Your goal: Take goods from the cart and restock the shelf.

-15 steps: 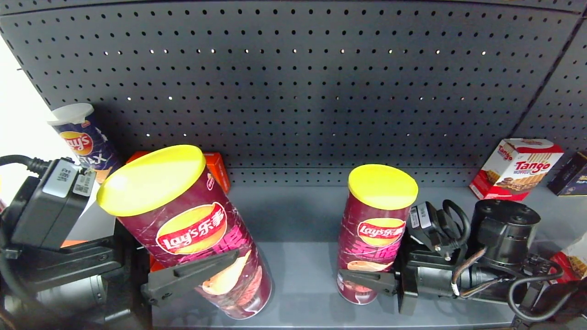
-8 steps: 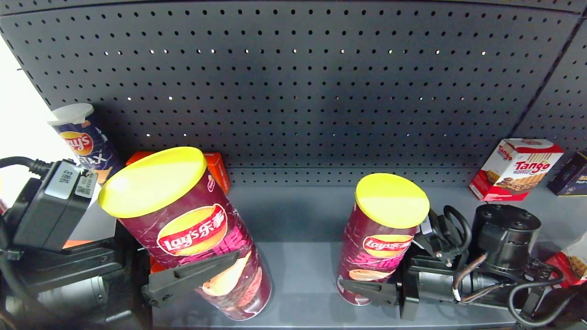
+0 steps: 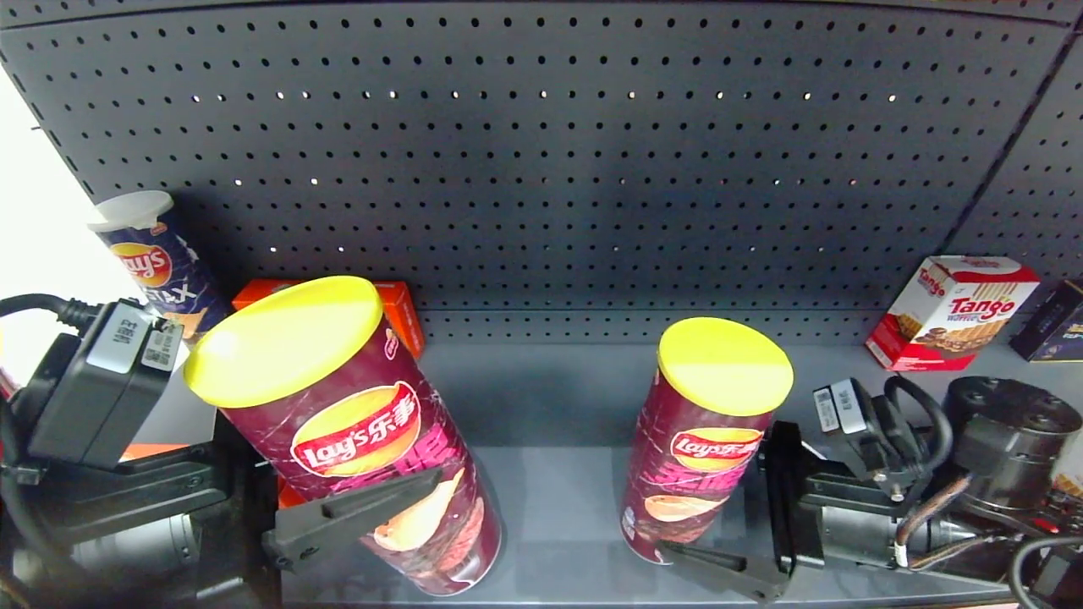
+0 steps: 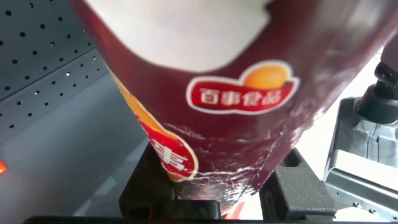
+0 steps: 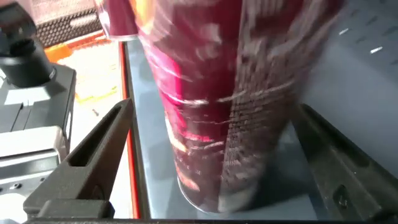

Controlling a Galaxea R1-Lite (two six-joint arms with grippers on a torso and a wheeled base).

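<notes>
Two maroon chip cans with yellow lids are at the grey shelf (image 3: pixel 550 482). My left gripper (image 3: pixel 372 486) is shut on the left can (image 3: pixel 338 423), holding it tilted with its base low over the shelf's front. In the left wrist view that can (image 4: pixel 236 99) runs up from the left gripper (image 4: pixel 211 196). The right can (image 3: pixel 702 440) stands on the shelf, its top leaning slightly right. My right gripper (image 3: pixel 732 529) is open at its lower right side. In the right wrist view the right gripper's (image 5: pixel 217 174) fingers (image 5: pixel 93 162) stand wide apart on both sides of the can (image 5: pixel 217 112).
A blue chip can with a white lid (image 3: pixel 156 254) and an orange box (image 3: pixel 402 304) stand at the back left. A red-and-white wafer box (image 3: pixel 956 309) and a dark box (image 3: pixel 1053 321) sit at the back right. The pegboard wall (image 3: pixel 541 169) closes the back.
The right gripper has opened and drawn back to the right from the right can, whose top shifted right. The left gripper and its can have barely moved.
</notes>
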